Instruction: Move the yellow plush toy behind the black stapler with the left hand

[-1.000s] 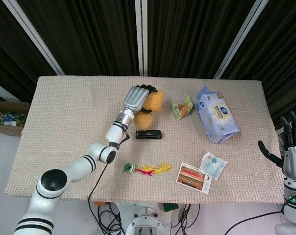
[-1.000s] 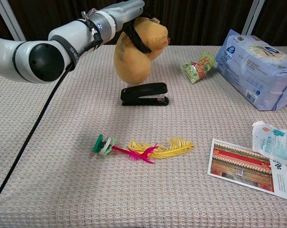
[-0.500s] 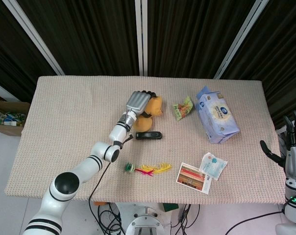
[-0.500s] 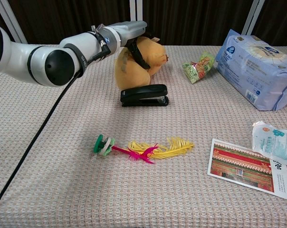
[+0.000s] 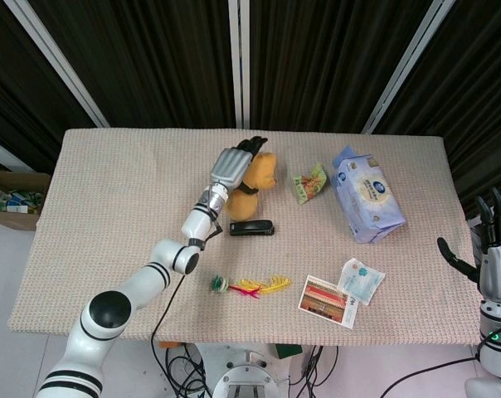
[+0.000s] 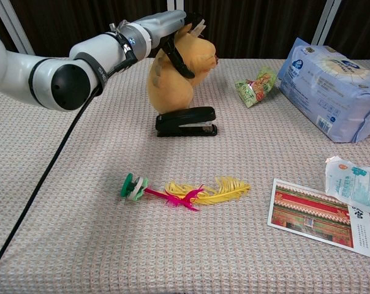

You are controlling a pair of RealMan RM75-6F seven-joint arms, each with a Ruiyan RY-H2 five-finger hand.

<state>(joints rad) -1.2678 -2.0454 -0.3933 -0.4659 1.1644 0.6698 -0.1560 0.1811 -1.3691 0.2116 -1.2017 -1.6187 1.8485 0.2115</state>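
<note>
The yellow plush toy [image 5: 256, 176] [image 6: 171, 82] stands upright just behind the black stapler [image 5: 250, 227] [image 6: 186, 122], which hides its base in the chest view. My left hand [image 5: 231, 167] [image 6: 163, 26] grips the toy from its left side, with dark fingers [image 6: 177, 56] wrapped round its neck. Whether the toy's bottom touches the cloth I cannot tell. My right hand [image 5: 498, 259] hangs beyond the table's right edge with its fingers spread, holding nothing, and only the head view shows it.
A blue wipes pack [image 5: 367, 192] [image 6: 331, 86] and a green snack packet [image 5: 309, 182] [image 6: 256, 84] lie to the right of the toy. Near the front are a feathered shuttlecock [image 5: 250, 286] [image 6: 185, 188], a postcard [image 5: 327, 300] [image 6: 323, 215] and a small sachet [image 5: 361, 279] [image 6: 354, 182].
A second ago the toy hung above the stapler, then it sank low and squashed behind it. Now the left hand has risen slightly and the toy stands taller, still gripped.
</note>
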